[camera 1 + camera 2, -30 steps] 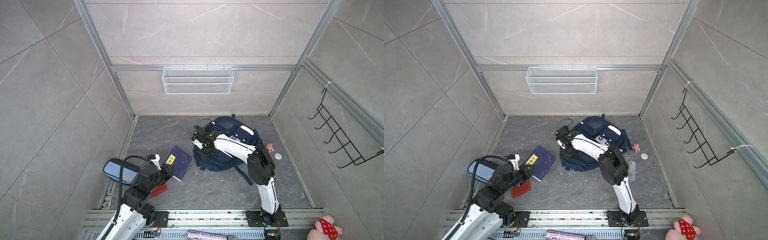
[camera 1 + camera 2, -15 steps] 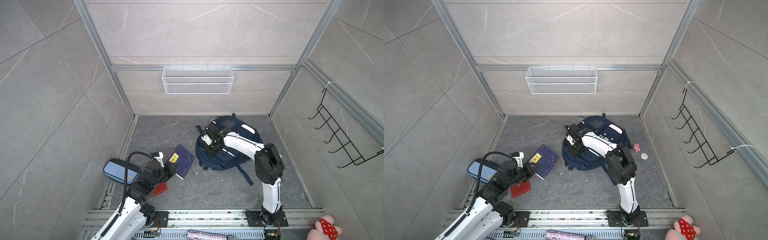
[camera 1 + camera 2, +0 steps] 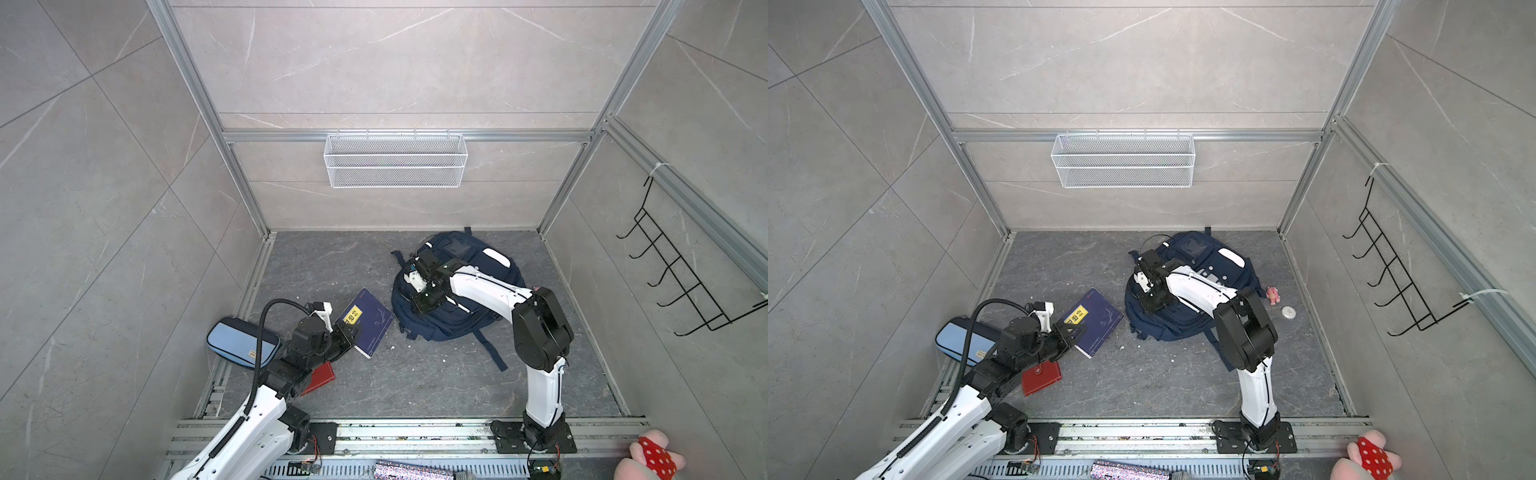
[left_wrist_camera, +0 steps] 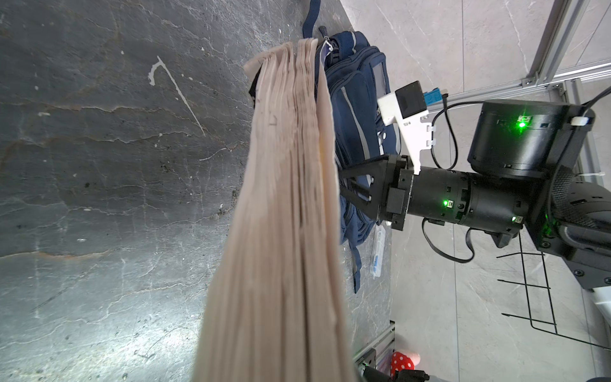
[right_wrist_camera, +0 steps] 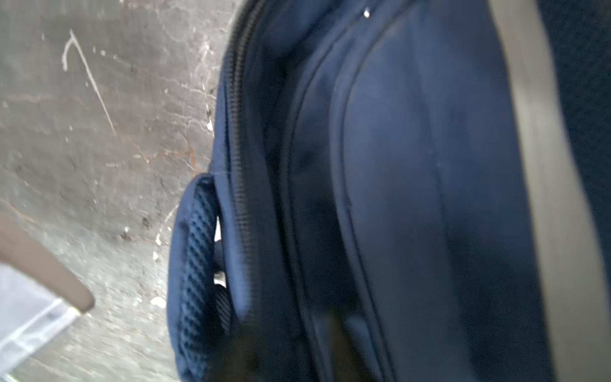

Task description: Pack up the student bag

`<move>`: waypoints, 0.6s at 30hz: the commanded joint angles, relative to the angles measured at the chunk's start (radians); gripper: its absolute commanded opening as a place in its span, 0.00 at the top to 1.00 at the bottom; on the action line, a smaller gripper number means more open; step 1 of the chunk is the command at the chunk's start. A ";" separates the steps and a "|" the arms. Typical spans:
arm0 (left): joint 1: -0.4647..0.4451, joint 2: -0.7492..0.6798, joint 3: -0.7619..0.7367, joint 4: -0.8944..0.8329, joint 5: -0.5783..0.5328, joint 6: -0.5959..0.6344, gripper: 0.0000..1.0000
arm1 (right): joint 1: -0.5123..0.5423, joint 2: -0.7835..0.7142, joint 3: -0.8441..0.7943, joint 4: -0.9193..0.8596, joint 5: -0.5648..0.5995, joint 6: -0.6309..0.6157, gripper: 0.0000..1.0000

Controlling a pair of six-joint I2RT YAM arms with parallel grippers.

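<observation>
The student bag (image 3: 461, 309) (image 3: 1183, 316), a navy backpack, lies flat on the floor right of centre in both top views. My right gripper (image 3: 424, 297) (image 3: 1152, 298) hovers low over the bag's left part. Its fingers (image 4: 363, 185) stand apart, and nothing shows between them. The right wrist view shows blurred navy bag fabric (image 5: 396, 165), a zip line and grey floor. My left gripper (image 3: 348, 332) (image 3: 1073, 332) is shut on the near corner of a navy book (image 3: 368, 322) (image 3: 1096, 320), lifting it. The book's page edges (image 4: 284, 231) fill the left wrist view.
A light-blue pencil case (image 3: 243, 343) lies by the left wall and a red booklet (image 3: 1041, 376) under my left arm. A pink toy (image 3: 1273, 295) and a white disc (image 3: 1288, 312) lie right of the bag. A wire basket (image 3: 395, 160) and a hook rack (image 3: 681, 286) hang on the walls.
My right gripper moved slightly right over the bag's left part, and its jaws stayed about as open. My left gripper carried the book slightly to the right.
</observation>
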 commanded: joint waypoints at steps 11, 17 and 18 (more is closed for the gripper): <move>0.003 0.043 0.054 0.091 0.060 0.048 1.00 | -0.016 -0.042 0.014 0.011 -0.017 0.057 0.77; 0.003 0.052 0.053 0.106 0.065 0.046 1.00 | -0.033 -0.042 0.015 0.030 -0.053 0.083 0.89; 0.003 0.055 0.053 0.106 0.068 0.047 1.00 | -0.036 -0.044 0.013 0.035 -0.060 0.087 0.90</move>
